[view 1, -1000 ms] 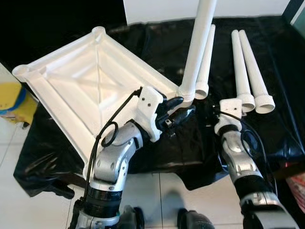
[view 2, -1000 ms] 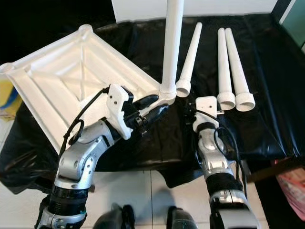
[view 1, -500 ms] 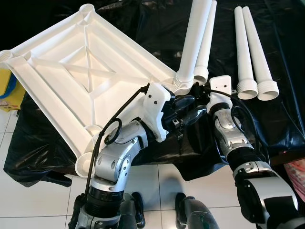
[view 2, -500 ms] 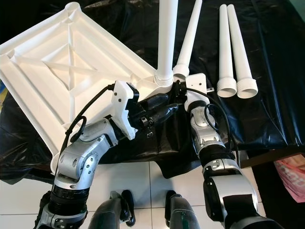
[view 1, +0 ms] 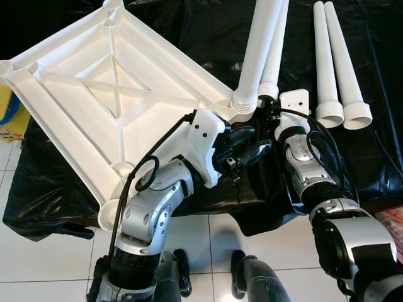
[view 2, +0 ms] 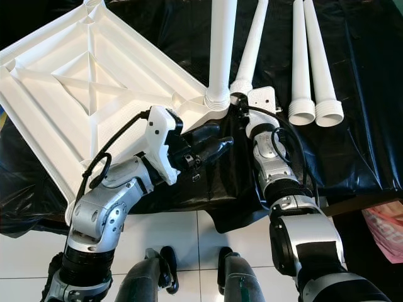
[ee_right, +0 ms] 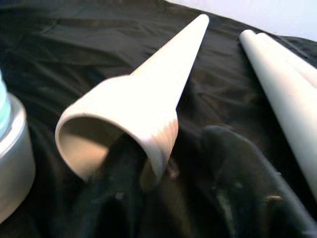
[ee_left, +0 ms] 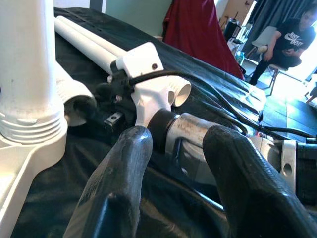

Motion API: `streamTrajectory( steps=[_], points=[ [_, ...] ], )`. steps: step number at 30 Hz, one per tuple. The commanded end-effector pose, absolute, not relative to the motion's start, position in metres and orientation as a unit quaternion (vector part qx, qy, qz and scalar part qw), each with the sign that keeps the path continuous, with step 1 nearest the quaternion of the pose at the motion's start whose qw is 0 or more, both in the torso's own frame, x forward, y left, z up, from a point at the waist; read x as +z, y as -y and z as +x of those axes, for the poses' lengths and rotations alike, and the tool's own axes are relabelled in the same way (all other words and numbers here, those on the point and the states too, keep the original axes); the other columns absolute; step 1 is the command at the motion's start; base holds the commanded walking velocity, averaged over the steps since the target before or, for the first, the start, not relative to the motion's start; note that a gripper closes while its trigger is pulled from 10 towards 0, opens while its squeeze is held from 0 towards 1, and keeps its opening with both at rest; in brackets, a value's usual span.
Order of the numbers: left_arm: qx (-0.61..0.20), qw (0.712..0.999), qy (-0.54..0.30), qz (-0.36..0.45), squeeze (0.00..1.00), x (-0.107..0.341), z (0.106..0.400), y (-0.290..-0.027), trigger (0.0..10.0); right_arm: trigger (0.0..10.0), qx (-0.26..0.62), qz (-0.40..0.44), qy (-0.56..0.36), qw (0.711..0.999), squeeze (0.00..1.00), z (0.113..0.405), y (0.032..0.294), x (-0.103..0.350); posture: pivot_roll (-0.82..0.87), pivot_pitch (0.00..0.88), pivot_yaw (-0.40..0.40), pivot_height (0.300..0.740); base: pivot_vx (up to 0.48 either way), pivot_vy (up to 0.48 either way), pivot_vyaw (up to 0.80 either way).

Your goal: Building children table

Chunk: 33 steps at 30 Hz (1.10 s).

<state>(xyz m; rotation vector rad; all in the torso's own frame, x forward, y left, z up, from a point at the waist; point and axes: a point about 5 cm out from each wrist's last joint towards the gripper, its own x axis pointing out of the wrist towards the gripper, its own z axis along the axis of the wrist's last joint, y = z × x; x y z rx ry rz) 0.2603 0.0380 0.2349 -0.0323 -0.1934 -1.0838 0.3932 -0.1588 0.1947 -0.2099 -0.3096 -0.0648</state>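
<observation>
- White tabletop (view 1: 113,94) is seen upside down, ribbed underside up, filling the upper left of the head views; it lies on the black sheet (view 1: 208,38) covering the desk, with one corner hanging past the near edge.
- One leg (view 2: 221,44) is seated upright in the tabletop's corner socket, upper centre of the frame.
- Loose leg (view 1: 274,47) is lying on the sheet just beside the upright one, threaded wide end toward the robot.
- Two more legs (view 1: 337,63) are lying side by side at the upper right, well apart from the tabletop.
- Right tool (ee_right: 168,173) is placed at the loose leg's open end: one finger (ee_right: 119,198) sits inside the mouth, the other outside on the sheet; fingers spread, grip on the rim not closed.
- Left tool (view 1: 247,142) is held at frame centre, just below the seated leg's socket, fingers spread and holding nothing; the right wrist is seen between them in the left wrist view.
- White tiled floor (view 1: 50,264) is seen along the bottom.
</observation>
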Motion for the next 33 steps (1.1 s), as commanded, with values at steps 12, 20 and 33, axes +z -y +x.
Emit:
streamTrajectory(
  steps=[12,20,33],
  points=[
    [-0.52,0.849,0.093,-0.013,0.0,0.237,0.257,-0.038,10.0,10.0,-0.054,-0.095,0.162,0.981,0.0,0.386,0.159,0.182,0.09,0.288,0.021,0.74,0.0,0.0,0.0],
    [-0.517,0.851,0.091,-0.011,0.0,0.236,0.258,-0.038,10.0,10.0,-0.072,-0.059,0.18,0.979,0.0,0.357,0.151,0.156,0.08,0.283,0.025,0.74,0.0,0.0,0.0],
    [-0.528,0.845,0.086,-0.005,0.0,0.235,0.261,-0.037,10.0,10.0,-0.091,-0.022,0.162,0.982,0.0,0.276,0.157,0.133,0.04,0.286,0.045,0.74,0.0,0.0,0.0]
  ],
)
